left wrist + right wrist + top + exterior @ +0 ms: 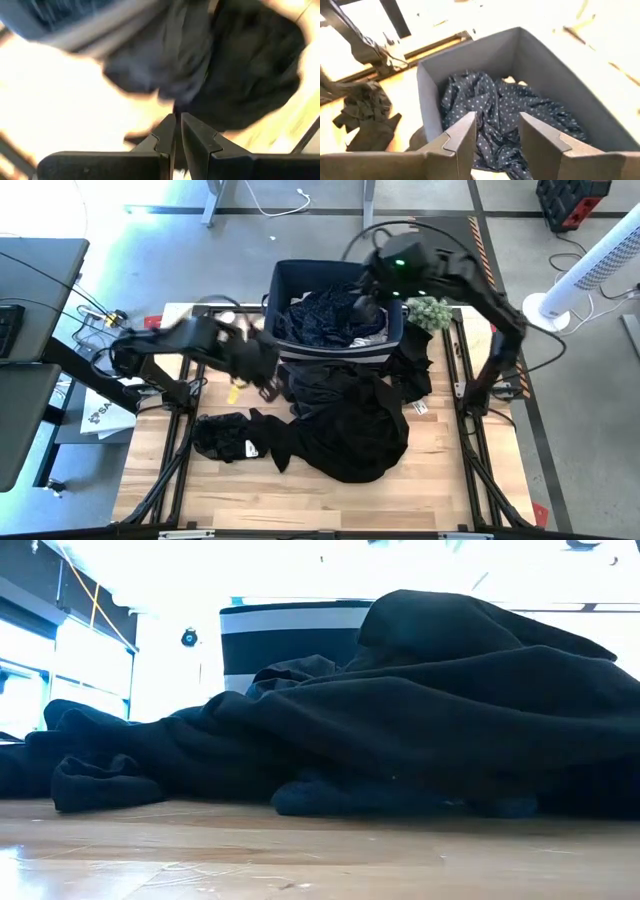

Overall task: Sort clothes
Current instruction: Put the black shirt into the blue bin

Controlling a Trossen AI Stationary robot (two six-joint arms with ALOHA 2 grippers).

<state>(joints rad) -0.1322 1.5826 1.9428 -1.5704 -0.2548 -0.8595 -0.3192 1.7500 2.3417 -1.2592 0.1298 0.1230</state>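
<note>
A large heap of black clothes [350, 420] lies on the wooden table and reaches up to the dark blue fabric bin [283, 290] at the far edge; it fills the low view [420, 720]. A smaller black garment [225, 436] lies to its left. A navy garment with white dots [505, 115] lies inside the bin. My right gripper [497, 137] hangs open and empty over the bin. My left gripper [177, 131] is shut, blurred, above the table by the heap's left edge [265, 375], and nothing shows between its fingers.
A green fuzzy thing [430, 310] sits just right of the bin. A small yellow thing [237, 392] lies on the table under my left arm. A white tag [420, 408] lies right of the heap. Bare wood [440, 480] shows along the near edge.
</note>
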